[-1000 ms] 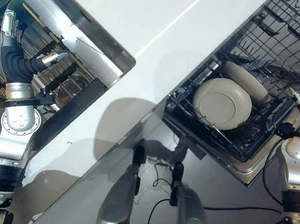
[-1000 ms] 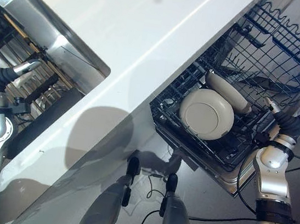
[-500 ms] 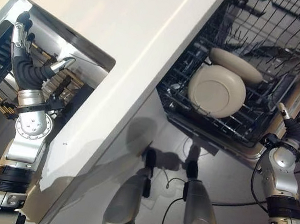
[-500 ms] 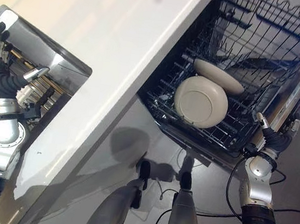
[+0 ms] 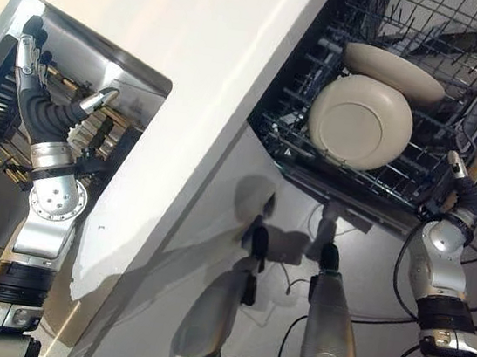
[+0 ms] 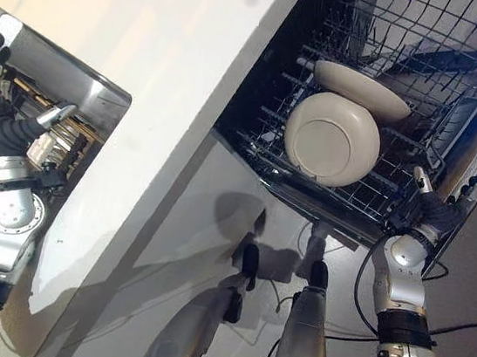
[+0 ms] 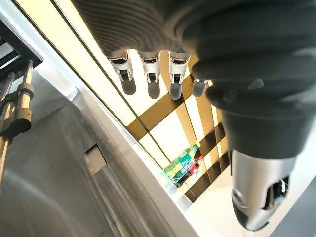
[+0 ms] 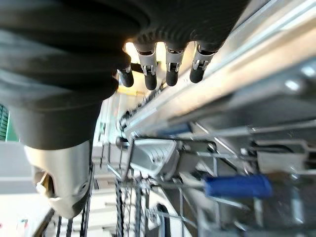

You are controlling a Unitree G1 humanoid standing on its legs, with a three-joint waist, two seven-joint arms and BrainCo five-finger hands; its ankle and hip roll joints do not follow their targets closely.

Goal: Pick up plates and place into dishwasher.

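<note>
Fingers straight and spread, thumb held apart, the left hand (image 5: 44,104) is raised over the steel sink (image 5: 136,86) at the robot's left, holding nothing; its forearm rises nearly upright from the lower left, the wrist bent so the fingertips point up and away. In its wrist view the fingers (image 7: 150,74) stand in an even row, loosely extended, above the sink's steel wall.

The right hand (image 5: 474,194) is also slack and empty, fingers extended and thumb apart. Its arm comes up from the lower right, and the hand hangs just beside the near right corner of the dishwasher rack (image 5: 380,175), not touching the plates. Its wrist view shows the fingers (image 8: 170,66) straight beside the rack's wires.

Between the two arms runs the white countertop (image 5: 209,69), slanting across the scene.

Farther off, in the dark wire rack, two beige plates sit close together: the nearer plate (image 5: 360,122) leans with its underside facing the camera, and the second plate (image 5: 393,71) lies behind it, tilted and seen nearly edge-on, touching or almost touching the first.
</note>
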